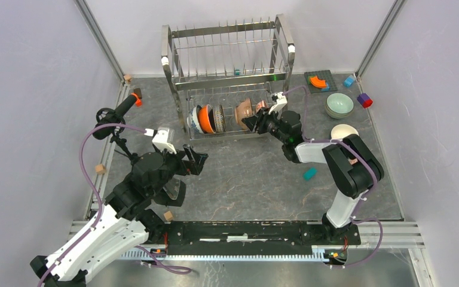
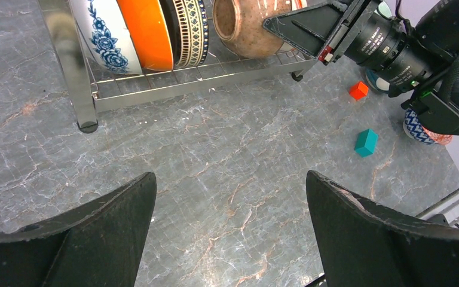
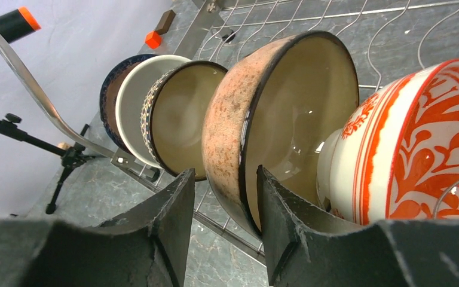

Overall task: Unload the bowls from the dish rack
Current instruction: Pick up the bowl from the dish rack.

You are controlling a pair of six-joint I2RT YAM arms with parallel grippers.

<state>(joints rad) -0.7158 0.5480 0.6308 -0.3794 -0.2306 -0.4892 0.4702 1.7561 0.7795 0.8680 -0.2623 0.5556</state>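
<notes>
The steel dish rack (image 1: 227,36) stands at the back. Its lower tier holds a blue-and-white bowl (image 1: 195,119), an orange bowl (image 1: 205,118), a band-patterned bowl (image 1: 218,118), a brown-gold bowl (image 3: 233,113) and a red-patterned bowl (image 3: 418,143), all on edge. My right gripper (image 3: 224,191) straddles the brown-gold bowl's rim, one finger inside and touching, the other outside with a small gap. The bowl rests in the rack. A pale green bowl (image 1: 339,104) and a cream white bowl (image 1: 344,131) sit on the table at right. My left gripper (image 2: 230,197) is open and empty above the table.
A teal block (image 1: 309,173) lies near the right arm. A grey plate with an orange piece (image 1: 320,81), a blue block (image 1: 349,81) and a red-purple block (image 1: 364,100) are at back right. A tripod with a black handle (image 1: 122,107) stands at left, wooden cubes (image 1: 100,169) nearby.
</notes>
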